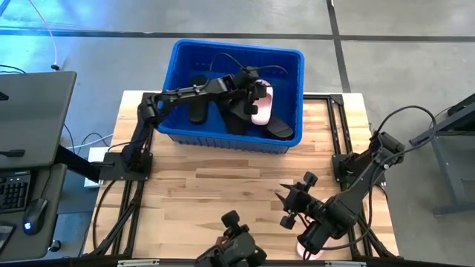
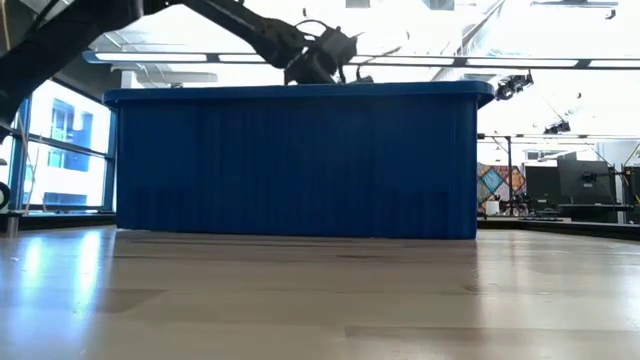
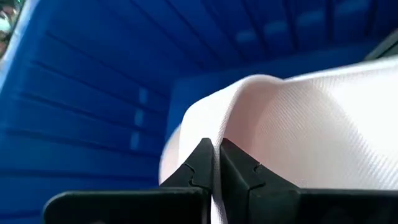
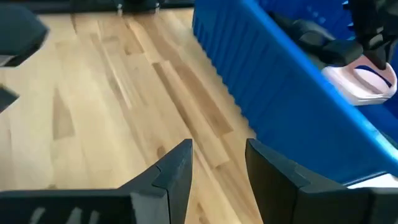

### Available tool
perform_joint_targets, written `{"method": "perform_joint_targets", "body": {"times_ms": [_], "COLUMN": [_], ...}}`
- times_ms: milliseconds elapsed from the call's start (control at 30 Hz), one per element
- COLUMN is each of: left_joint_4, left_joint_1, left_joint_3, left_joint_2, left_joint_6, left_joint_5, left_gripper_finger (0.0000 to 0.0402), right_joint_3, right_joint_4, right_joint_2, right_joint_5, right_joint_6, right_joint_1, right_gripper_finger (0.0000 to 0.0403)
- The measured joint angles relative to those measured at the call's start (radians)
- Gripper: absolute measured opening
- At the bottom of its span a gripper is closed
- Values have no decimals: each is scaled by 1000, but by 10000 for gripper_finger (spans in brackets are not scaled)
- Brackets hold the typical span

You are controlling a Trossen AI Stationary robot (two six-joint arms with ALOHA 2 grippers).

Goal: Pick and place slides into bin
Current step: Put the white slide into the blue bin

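The blue bin stands at the table's far middle and fills the low view. Several black slides lie on its floor. My left gripper reaches into the bin from the left, just above the rim, and is shut on a pale pink slide, which also shows in the right wrist view. My right gripper is open and empty, low over the table's near right. A pale pink thing shows under the right arm at the near edge, mostly hidden. My left gripper pinches the pink slide's broad strap at its edge between its two fingers. It comes from above, slanting in from the left. The slide hangs below the fingers inside the bin, over the black slides; whether it touches them, I cannot tell.
Bare wooden table lies between the bin and the near edge. A dark camera mount sits at the near edge. A desk with a keyboard stands left of the table.
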State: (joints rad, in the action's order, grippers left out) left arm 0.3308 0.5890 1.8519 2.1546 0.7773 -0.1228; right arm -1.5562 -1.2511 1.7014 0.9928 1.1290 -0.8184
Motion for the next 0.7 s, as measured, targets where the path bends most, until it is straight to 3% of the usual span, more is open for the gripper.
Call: {"method": "perform_joint_targets", "body": {"times_ms": [233, 433, 700], "left_joint_4": [18, 42, 90], "left_joint_1": [0, 0, 0], "left_joint_3": [0, 1, 1], "left_joint_2": [39, 39, 39], "left_joint_6": [0, 0, -21], "left_joint_5": [-11, 62, 89], "left_gripper_finger": [29, 53, 115], "right_joint_3": [0, 0, 0], "right_joint_4": [5, 6, 6], "right_joint_2": [43, 45, 45], "right_joint_5": [-62, -64, -62], "right_joint_6": [-1, -2, -10], "right_joint_1": [-7, -7, -7], "right_gripper_finger": [139, 139, 139]}}
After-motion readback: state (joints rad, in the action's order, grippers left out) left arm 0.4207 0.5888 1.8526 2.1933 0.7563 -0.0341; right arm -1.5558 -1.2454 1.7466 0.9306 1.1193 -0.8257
